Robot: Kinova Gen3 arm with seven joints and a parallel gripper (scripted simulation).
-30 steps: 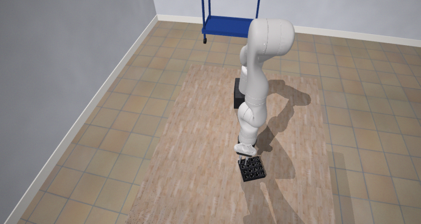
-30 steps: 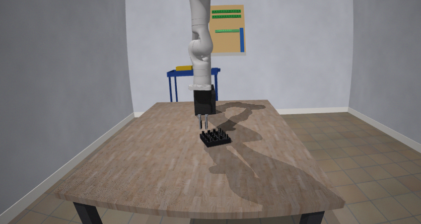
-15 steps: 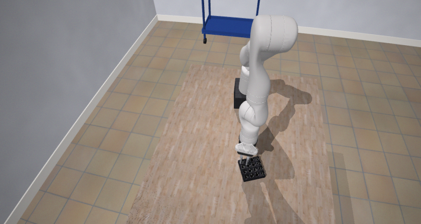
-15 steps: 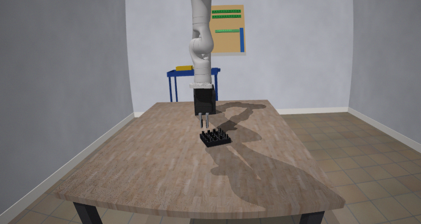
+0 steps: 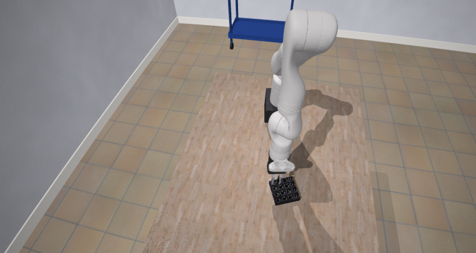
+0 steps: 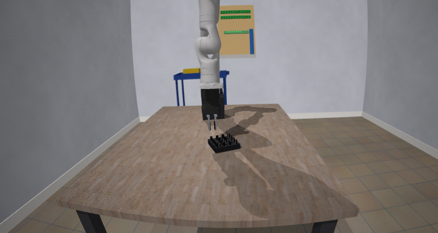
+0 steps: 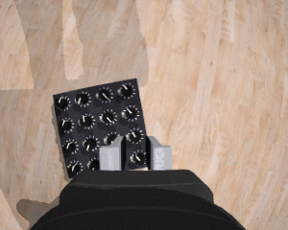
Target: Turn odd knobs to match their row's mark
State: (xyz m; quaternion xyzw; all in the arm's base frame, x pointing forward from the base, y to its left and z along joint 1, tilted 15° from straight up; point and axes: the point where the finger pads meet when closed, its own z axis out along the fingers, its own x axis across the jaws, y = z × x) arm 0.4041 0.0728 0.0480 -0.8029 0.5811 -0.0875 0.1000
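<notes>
The black knob box (image 5: 287, 202) (image 6: 228, 149) (image 7: 95, 109) stands flat on the table, turned slightly in the wrist view. In the wrist view's right column, the lines of the top knob (image 7: 127, 90) and those below lean to the upper left. In the column second from left, the top knob (image 7: 83, 99) and third knob (image 7: 90, 144) point roughly down; the second knob (image 7: 86, 121) points roughly up. Names and socket are not readable. My gripper (image 5: 276, 183) (image 6: 212, 129) (image 7: 135, 148) is partly open, empty, above the box's near right corner. Its fingers and body hide some knobs.
The wooden table (image 5: 216, 170) (image 6: 147, 169) extends around the box. The arm's black base (image 5: 268, 111) stands farther back on it. A blue cart (image 5: 257, 28) (image 6: 181, 76) stands behind the table. The arm's shadow falls across the box's surroundings.
</notes>
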